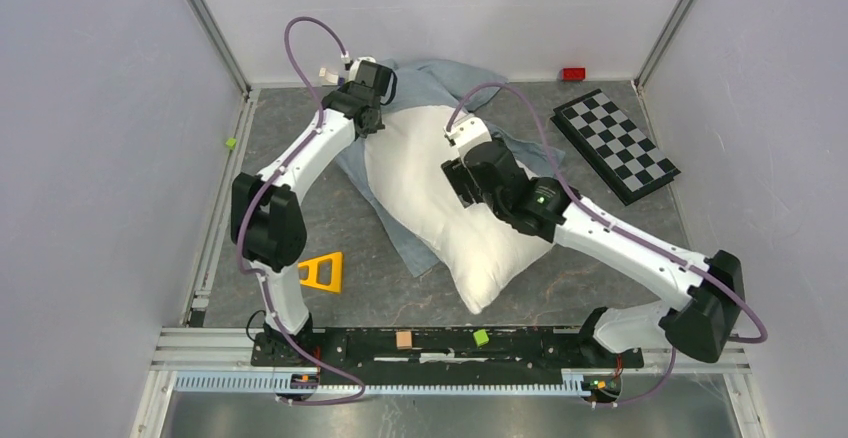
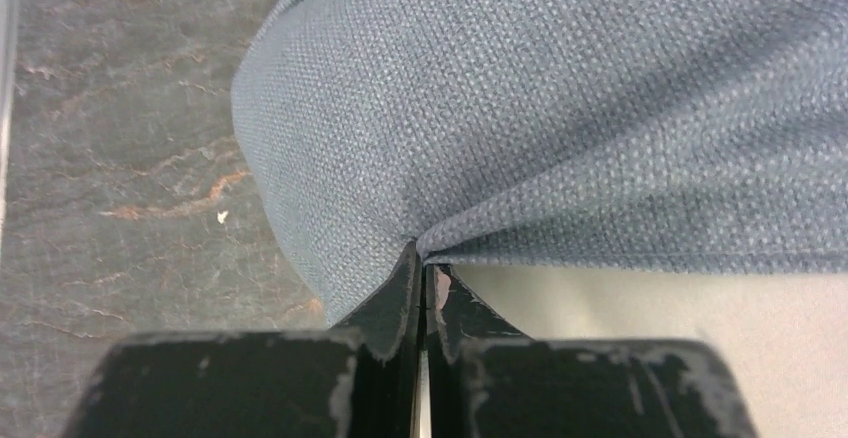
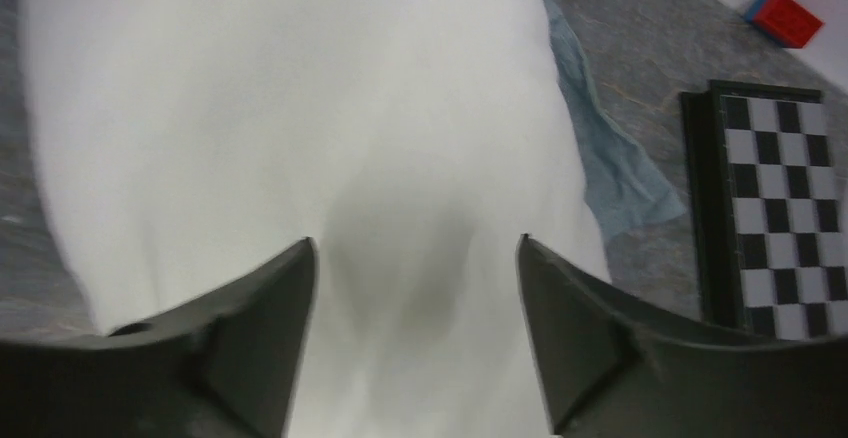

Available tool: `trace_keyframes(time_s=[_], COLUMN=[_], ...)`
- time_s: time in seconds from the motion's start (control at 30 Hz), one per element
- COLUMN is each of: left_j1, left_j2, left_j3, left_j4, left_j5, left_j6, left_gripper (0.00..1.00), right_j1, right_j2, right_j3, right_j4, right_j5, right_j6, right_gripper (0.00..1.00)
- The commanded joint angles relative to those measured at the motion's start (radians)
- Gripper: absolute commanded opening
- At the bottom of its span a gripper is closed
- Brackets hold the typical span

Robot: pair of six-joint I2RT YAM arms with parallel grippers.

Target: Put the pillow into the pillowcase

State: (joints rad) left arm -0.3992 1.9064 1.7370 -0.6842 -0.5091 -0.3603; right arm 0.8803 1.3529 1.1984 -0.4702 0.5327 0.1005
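Two arms reach in over the grey table and only one is holding something. Our left gripper is pinched tight on a fold of the pillowcase, with the blue-grey cloth bunching right at its fingertips, up by the pillow's far left corner. Our right gripper sits over the middle of the pillow with its jaws apart. White fabric fills the gap between them and there's a soft dent there, but we can't tell if the fingers actually press in. The pillow lies diagonally on the table, far end on top of the pillowcase, near end pointing toward the arm bases. The pillowcase is spread underneath, showing behind the pillow and as a strip along its left edge. Off to the right are a checkered board and a red block, neither touching the pillow. A yellow triangle sits near the left arm.
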Motion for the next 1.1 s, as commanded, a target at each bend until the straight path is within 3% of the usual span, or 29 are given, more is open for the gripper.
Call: trace_keyframes(time_s=[0.0, 0.27, 0.4, 0.47, 0.57, 0.6, 0.7, 0.87, 0.97, 1.0, 1.07], left_j1=[-0.009, -0.034, -0.059, -0.095, -0.139, -0.158, -0.260, -0.498, -0.500, -0.477, -0.399], left_j2=[-0.135, -0.279, -0.309, -0.345, -0.407, -0.433, -0.453, -0.409, -0.391, -0.391, -0.374], left_j3=[-0.063, -0.169, -0.163, -0.171, -0.180, -0.194, -0.183, 0.105, 0.192, 0.181, 0.117], left_j4=[0.026, 0.020, -0.022, -0.037, -0.073, -0.069, -0.047, -0.037, -0.043, -0.041, -0.018], left_j5=[0.077, 0.254, 0.316, 0.317, 0.328, 0.342, 0.420, 0.459, 0.451, 0.435, 0.536], left_j6=[0.002, -0.087, -0.100, -0.101, -0.125, -0.143, -0.184, -0.212, -0.236, -0.243, -0.281], left_gripper=[0.02, 0.02, 0.03, 0.02, 0.02, 0.03, 0.03, 0.03, 0.03, 0.02, 0.02], right_j1=[0.048, 0.093, 0.080, 0.019, -0.103, -0.139, -0.175, -0.176, -0.175, -0.175, -0.175], right_j2=[-0.080, 0.126, 0.273, 0.323, 0.293, 0.272, 0.227, 0.245, 0.250, 0.247, 0.233], right_j3=[0.005, 0.007, 0.006, 0.023, 0.014, 0.017, 0.113, 0.255, 0.223, 0.189, 0.124], right_j4=[0.167, 0.329, 0.368, 0.354, 0.359, 0.362, 0.327, 0.266, 0.285, 0.304, 0.337], right_j5=[-0.140, -0.246, -0.151, -0.170, -0.222, -0.240, -0.251, -0.200, -0.195, -0.203, -0.200], right_j6=[-0.091, -0.184, -0.142, -0.078, 0.058, 0.090, 0.142, 0.194, 0.229, 0.241, 0.268], right_gripper=[0.97, 0.98, 0.98, 0.80, 0.05, 0.00, 0.00, 0.00, 0.00, 0.00, 0.00])
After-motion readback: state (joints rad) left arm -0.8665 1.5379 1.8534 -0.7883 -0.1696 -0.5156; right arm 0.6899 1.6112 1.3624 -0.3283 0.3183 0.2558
